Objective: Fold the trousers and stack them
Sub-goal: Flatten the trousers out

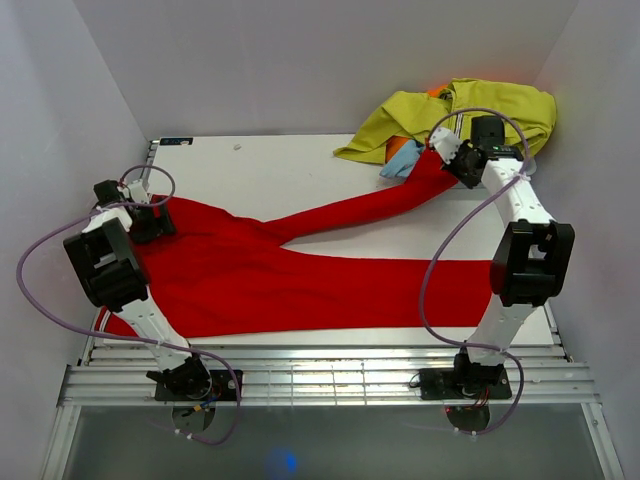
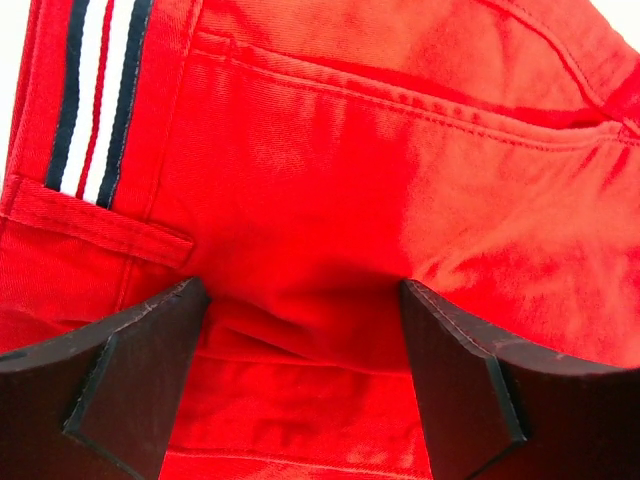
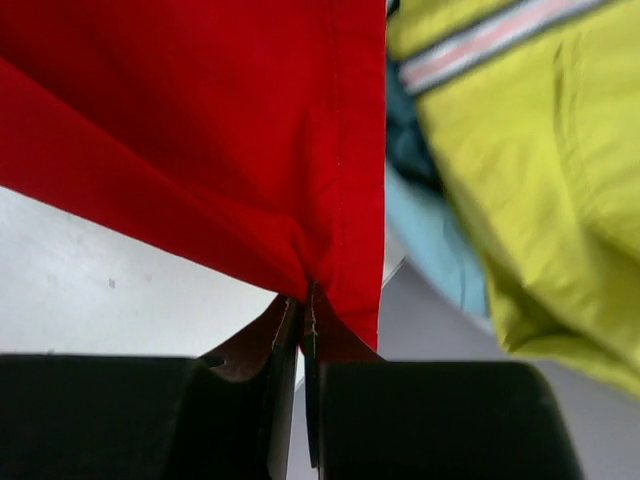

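The bright red soft-fabric trousers (image 1: pixel 300 275) lie spread across most of the white flat counter (image 1: pixel 260 170), with the waist at the left and the two long legs running off to the right. One leg lies flat along the near side and reaches the right arm's base area. The other leg slants away towards the far right corner, and its end is lifted off the counter.

The left gripper (image 1: pixel 150 215) sits over the waist end at the left. In the left wrist view its jaws stand wide apart, the left gripper (image 2: pixel 305 330) has red cloth (image 2: pixel 350 180) between and below its dark fingers, and nothing is clamped. Beside it on the waistband are a navy, white and red striped ribbon (image 2: pixel 95 90) and a red belt loop (image 2: pixel 100 220).

The right gripper (image 1: pixel 440 155) is at the far right, at the tip of the slanting leg. Its wrist view shows the right gripper (image 3: pixel 305 310) with jaws pressed together on the hem edge of the red leg (image 3: pixel 200 130), which hangs above the counter (image 3: pixel 100 290).

Just beyond that hem, in the far right corner, lies a crumpled pair of yellow-green trousers (image 1: pixel 480 110) with a pale stripe (image 3: pixel 490 40). A small light blue garment (image 1: pixel 400 165) and an orange item (image 1: pixel 398 148) lie at its near left edge, close to the held hem.
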### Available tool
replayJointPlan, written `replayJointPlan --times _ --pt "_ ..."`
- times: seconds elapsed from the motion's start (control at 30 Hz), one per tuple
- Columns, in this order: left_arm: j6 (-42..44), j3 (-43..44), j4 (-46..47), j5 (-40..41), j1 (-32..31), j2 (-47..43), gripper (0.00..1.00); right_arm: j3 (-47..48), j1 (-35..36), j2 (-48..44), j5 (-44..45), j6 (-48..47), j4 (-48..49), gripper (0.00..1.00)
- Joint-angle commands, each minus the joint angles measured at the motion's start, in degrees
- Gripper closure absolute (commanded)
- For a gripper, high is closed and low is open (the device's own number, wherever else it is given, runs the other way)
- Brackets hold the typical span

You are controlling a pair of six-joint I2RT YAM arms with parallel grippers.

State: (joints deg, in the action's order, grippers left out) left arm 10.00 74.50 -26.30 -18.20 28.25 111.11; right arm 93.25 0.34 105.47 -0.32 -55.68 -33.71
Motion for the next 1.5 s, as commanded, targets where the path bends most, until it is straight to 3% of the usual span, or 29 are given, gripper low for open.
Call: replayJointPlan --times 0.0,0.13,0.27,0.43,0.63,0.7,0.77,0.8,0.83,0.87,0.93,0.97,1.1,1.27,1.47 --pt "1.7 -1.9 -1.2 6.5 2.2 2.3 0.09 -0.6 -4.7 -5.4 1.6 -0.3 -4.9 0.92" --pt "2.6 -1.5 -1.6 6.7 2.9 2.4 0.07 -2.4 -8.8 -9.0 -0.6 -2.8 -8.6 0.92" --pt "3.2 -1.1 -1.7 6.6 3.1 2.0 0.06 0.4 -13.0 -7.7 -3.3 -4.6 -18.4 0.92" --pt "3.9 -1.1 -2.4 4.6 3.2 1.4 0.05 8.8 -16.1 0.4 -12.4 -1.8 -41.2 0.92" --pt "4.3 -1.5 -2.9 0.9 3.0 -0.2 0.05 7.6 -16.2 6.0 -20.8 7.2 -41.1 0.92" --pt "4.2 -1.7 -3.1 0.0 3.0 -0.5 0.05 9.6 -16.2 7.9 -19.9 11.4 -38.0 0.84" --pt "4.1 -1.9 -3.1 -0.3 3.0 -1.3 0.05 9.5 -16.2 8.0 -18.8 17.0 -29.9 0.81" --pt "4.1 -2.0 -3.0 -1.1 3.0 -1.6 0.05 8.8 -16.2 7.3 -17.1 18.7 -26.3 0.82" --pt "4.0 -2.2 -3.0 -1.3 3.0 -1.8 0.05 8.4 -16.2 5.2 -16.8 21.6 -22.7 0.9" --pt "3.7 -2.3 -2.9 -1.5 3.0 -2.1 0.05 7.8 -16.2 3.9 -16.5 23.0 -14.6 0.92" --pt "3.5 -1.9 -2.9 -1.6 3.0 -2.1 0.05 9.2 -16.2 2.0 -18.7 25.0 -10.6 0.92" --pt "3.6 -1.8 -3.0 -1.4 3.1 -2.2 0.05 11.6 -16.2 2.2 -23.9 24.6 -13.5 0.92" --pt "4.9 -2.0 -2.7 -0.3 3.0 -3.3 0.05 18.0 -16.2 0.4 -28.9 19.8 -22.8 0.92" --pt "4.6 -2.2 -2.6 -1.4 3.0 -2.8 0.05 5.2 -16.3 -10.3 -25.6 12.1 -24.4 0.92" --pt "4.3 -2.6 -2.4 -2.0 3.0 -3.1 0.05 -5.1 -16.3 -22.7 -27.4 0.8 -34.6 0.92"
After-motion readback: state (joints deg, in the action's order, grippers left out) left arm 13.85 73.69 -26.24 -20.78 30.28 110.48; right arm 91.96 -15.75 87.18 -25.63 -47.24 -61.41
